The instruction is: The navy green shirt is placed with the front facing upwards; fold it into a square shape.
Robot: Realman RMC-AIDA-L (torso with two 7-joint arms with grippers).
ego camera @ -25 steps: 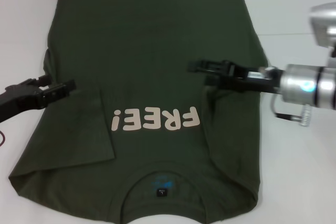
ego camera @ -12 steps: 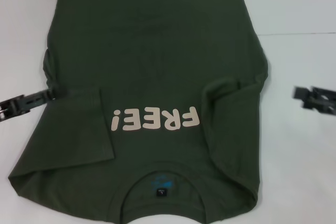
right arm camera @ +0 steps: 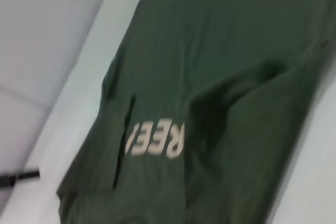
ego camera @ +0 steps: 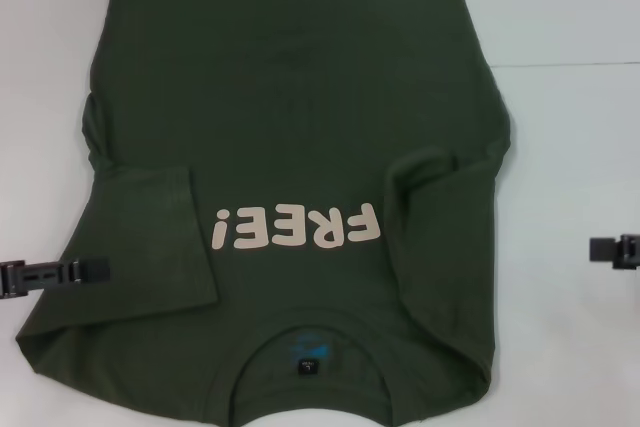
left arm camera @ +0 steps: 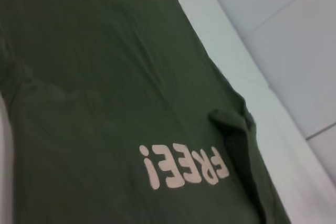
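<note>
The navy green shirt (ego camera: 300, 97) lies flat, front up, on the white table, collar toward me. Its cream "FREE!" print (ego camera: 298, 227) and small dark neck label (ego camera: 307, 367) show. Both sleeves are folded inward over the body: the left sleeve (ego camera: 150, 237) and the right sleeve (ego camera: 440, 177). My left gripper (ego camera: 100, 270) is low at the shirt's left edge, its tip just over the cloth. My right gripper (ego camera: 597, 249) is at the far right, off the shirt. The shirt also fills the left wrist view (left arm camera: 105, 77) and the right wrist view (right arm camera: 236, 51), where the left gripper (right arm camera: 21, 177) shows.
The white table (ego camera: 570, 147) surrounds the shirt, with bare surface to the right and a narrower strip to the left. A faint seam line (ego camera: 570, 65) crosses the table at the right.
Both grippers have drawn back from the shirt toward the sides and nearer to me; the right arm has almost left the view. The folded sleeves stay lying on the shirt.
</note>
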